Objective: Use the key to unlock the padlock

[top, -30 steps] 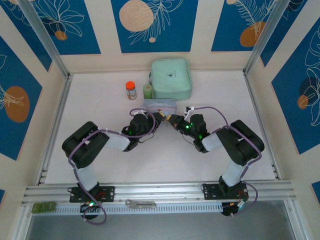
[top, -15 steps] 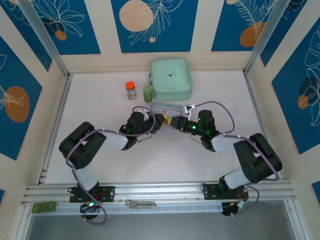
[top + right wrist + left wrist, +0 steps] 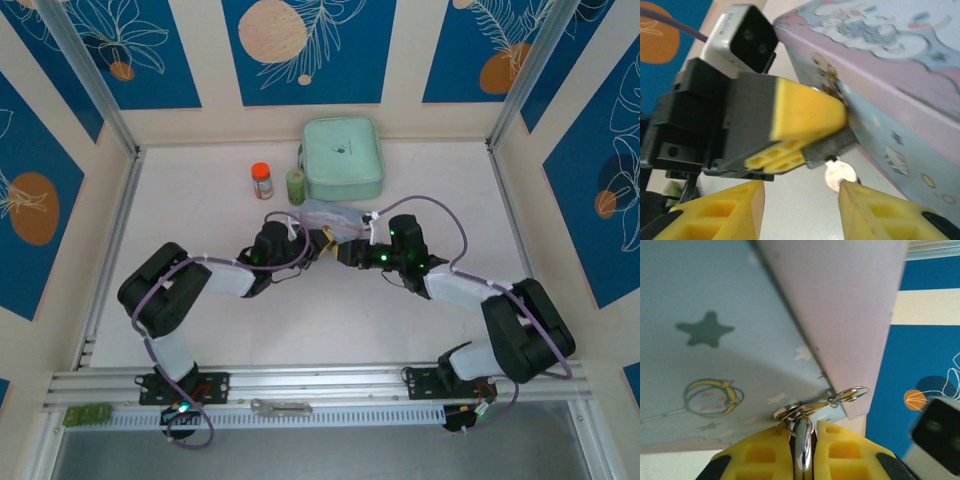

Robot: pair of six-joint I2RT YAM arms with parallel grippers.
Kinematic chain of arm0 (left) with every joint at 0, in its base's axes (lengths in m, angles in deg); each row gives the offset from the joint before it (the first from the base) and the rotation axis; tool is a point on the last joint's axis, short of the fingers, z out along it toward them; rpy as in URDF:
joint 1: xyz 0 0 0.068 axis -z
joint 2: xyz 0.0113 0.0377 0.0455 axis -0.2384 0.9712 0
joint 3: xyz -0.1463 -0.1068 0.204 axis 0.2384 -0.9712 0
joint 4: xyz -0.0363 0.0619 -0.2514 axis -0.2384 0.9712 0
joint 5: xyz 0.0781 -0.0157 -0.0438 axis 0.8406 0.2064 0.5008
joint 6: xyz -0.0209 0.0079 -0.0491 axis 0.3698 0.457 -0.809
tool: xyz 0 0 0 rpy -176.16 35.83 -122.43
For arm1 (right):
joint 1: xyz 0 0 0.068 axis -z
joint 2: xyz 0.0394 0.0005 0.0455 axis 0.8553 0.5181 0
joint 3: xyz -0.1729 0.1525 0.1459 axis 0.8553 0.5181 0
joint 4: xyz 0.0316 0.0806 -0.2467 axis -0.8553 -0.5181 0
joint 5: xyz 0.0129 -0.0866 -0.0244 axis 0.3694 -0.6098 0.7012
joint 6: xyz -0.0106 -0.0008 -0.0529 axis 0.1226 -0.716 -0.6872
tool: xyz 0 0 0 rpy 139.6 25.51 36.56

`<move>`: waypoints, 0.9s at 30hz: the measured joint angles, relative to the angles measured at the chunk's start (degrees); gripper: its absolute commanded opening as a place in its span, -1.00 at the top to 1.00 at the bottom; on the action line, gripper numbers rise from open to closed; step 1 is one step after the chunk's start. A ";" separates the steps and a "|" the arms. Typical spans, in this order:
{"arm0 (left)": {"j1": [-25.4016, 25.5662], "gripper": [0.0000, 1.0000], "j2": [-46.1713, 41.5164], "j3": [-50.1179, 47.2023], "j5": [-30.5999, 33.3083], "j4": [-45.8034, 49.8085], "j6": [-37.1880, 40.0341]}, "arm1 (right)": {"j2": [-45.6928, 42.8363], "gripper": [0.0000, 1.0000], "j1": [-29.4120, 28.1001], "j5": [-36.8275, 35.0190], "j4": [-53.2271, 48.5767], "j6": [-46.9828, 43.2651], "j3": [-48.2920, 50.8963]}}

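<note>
Since a second ago, the right arm's elbow is swung out to the right, and the pale blue tin [image 3: 335, 212] is tipped slightly between the two wrists. The padlock [image 3: 803, 447] is pinched between the closed fingers of the left gripper [image 3: 318, 241] at the tin's corner edge, with the key sticking out of it. The right gripper [image 3: 800, 210] is held just below with its fingers part open and nothing between them. The key is seated in the keyhole. The lock is judged not yet released, so turning and opening are left.
</note>
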 measured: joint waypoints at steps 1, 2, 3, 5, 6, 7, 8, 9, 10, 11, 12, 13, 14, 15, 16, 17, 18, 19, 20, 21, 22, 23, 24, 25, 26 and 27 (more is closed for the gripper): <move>-0.02 1.00 0.00 0.22 0.00 0.74 0.00 | -0.63 0.15 -0.79 -1.68 -2.75 -2.36 -1.62; -0.04 1.00 0.00 0.37 0.00 1.25 0.00 | -0.94 0.16 -1.51 -3.23 -4.90 -4.39 -2.95; -0.04 1.00 0.00 0.48 0.02 1.86 0.00 | -1.11 0.17 -2.45 -5.09 -7.17 -6.47 -4.26; -0.04 1.00 0.00 0.81 0.00 3.08 -0.02 | -1.07 0.21 -4.26 -8.83 -11.43 -10.23 -6.25; -0.04 1.00 0.00 1.01 0.00 3.85 -0.02 | -0.85 0.22 -5.27 -10.43 -13.60 -11.98 -7.19; -0.04 1.00 -0.02 1.16 0.00 4.52 -0.04 | -0.44 0.22 -6.32 -12.11 -15.89 -13.66 -8.28; -0.04 1.00 -0.02 1.27 0.00 4.90 -0.02 | 0.09 0.22 -7.06 -13.53 -17.46 -15.10 -9.16; -0.04 1.00 -0.02 1.38 0.00 5.46 -0.04 | 0.79 0.22 -7.91 -15.13 -19.15 -16.59 -10.12; -0.04 1.00 -0.02 1.57 0.00 6.12 -0.04 | 1.46 0.22 -8.66 -16.74 -20.65 -17.99 -10.95; -0.04 1.00 -0.02 1.79 0.00 6.80 -0.02 | 2.08 0.22 -9.25 -18.10 -21.97 -19.12 -11.61; -0.04 1.00 -0.04 2.12 0.00 7.61 -0.02 | 2.75 0.22 -9.88 -19.58 -23.50 -20.35 -12.31; -0.07 1.00 -0.09 2.40 0.00 8.35 0.00 | 3.34 0.22 -10.45 -21.11 -24.87 -21.53 -12.90; -0.07 1.00 -0.15 2.71 0.00 8.87 0.00 | 3.72 0.22 -10.82 -22.21 -25.77 -22.32 -13.18; -0.07 1.00 -0.17 2.99 -0.02 9.29 -0.02 | 3.96 0.22 -11.17 -23.34 -26.51 -23.12 -13.25; -0.09 1.00 -0.24 3.21 -0.04 9.64 -0.02 | 4.13 0.23 -11.43 -24.30 -27.26 -23.85 -13.25; -0.09 1.00 -0.31 3.32 -0.04 9.84 -0.02 | 4.37 0.23 -11.61 -25.16 -27.82 -24.41 -13.25; -0.11 1.00 -0.33 3.37 -0.04 10.14 -0.04 | 4.66 0.23 -11.78 -26.16 -28.26 -25.07 -13.35; -0.15 1.00 -0.35 3.37 -0.07 10.38 -0.07 | 4.98 0.23 -11.93 -27.21 -28.61 -25.64 -13.49; -0.17 1.00 -0.35 3.37 -0.17 10.54 -0.07 | 5.33 0.23 -12.13 -28.24 -28.76 -26.16 -13.60; -0.20 1.00 -0.37 3.37 -0.20 10.62 -0.07 | 5.73 0.23 -12.33 -29.27 -28.94 -26.75 -13.66; -0.20 1.00 -0.44 3.37 -0.22 10.80 -0.07 | 6.10 0.23 -12.52 -30.14 -29.00 -27.28 -13.73; -0.20 1.00 -0.50 3.39 -0.22 10.97 -0.07 | 6.45 0.23 -12.61 -30.93 -29.03 -27.71 -13.79; -0.20 1.00 -0.57 3.39 -0.24 11.19 -0.04 | 6.80 0.24 -12.70 -31.65 -28.94 -28.17 -13.81; -0.20 1.00 -0.66 3.41 -0.28 11.41 -0.07 | 7.13 0.26 -12.85 -32.48 -28.76 -28.63 -13.84; -0.20 1.00 -0.70 3.41 -0.35 11.54 -0.07 | 7.39 0.27 -12.98 -33.07 -28.50 -28.98 -13.84; -0.20 1.00 -0.79 3.45 -0.39 11.69 -0.07 | 7.67 0.29 -13.22 -33.79 -28.09 -29.42 -13.86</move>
